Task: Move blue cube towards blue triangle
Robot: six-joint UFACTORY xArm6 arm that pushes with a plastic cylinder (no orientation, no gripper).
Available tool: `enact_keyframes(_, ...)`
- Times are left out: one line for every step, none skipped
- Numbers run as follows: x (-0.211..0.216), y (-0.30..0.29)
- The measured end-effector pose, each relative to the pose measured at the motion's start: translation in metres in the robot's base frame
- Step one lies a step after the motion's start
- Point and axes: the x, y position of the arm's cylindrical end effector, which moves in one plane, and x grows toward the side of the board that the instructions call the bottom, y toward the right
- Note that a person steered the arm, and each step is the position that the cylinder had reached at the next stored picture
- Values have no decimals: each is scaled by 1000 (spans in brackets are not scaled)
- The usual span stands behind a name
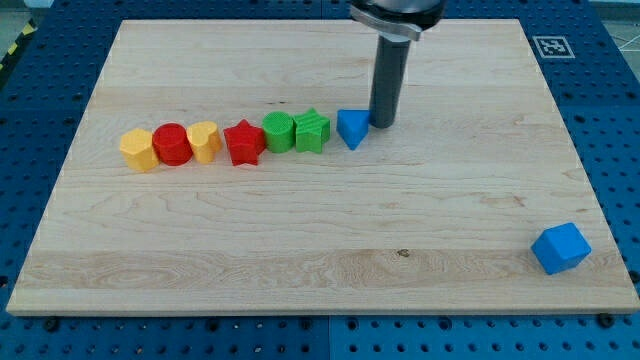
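Note:
The blue cube [561,248] sits near the board's bottom right corner, far from the other blocks. The blue triangle [351,128] stands at the right end of a row of blocks in the board's upper middle. My tip [382,123] rests on the board just to the right of the blue triangle, close to or touching it. The tip is far up and to the left of the blue cube.
The row runs left from the blue triangle: green star [312,130], green cylinder [278,132], red star [243,143], yellow heart [204,141], red cylinder [172,144], yellow hexagon [138,150]. The wooden board [320,230] lies on a blue perforated table.

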Motion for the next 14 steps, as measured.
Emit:
enact_keyframes(4,-21)
enact_keyframes(9,-22)
enact_keyframes(9,-8)
enact_keyframes(7,9)
enact_keyframes(18,31)
enact_keyframes(42,88)
enact_keyframes(62,147)
enact_keyframes(98,202)
enact_keyframes(144,234)
enact_keyframes(181,240)
enact_keyframes(208,235)
enact_keyframes(219,214)
enact_keyframes(205,197)
enact_keyframes(184,185)
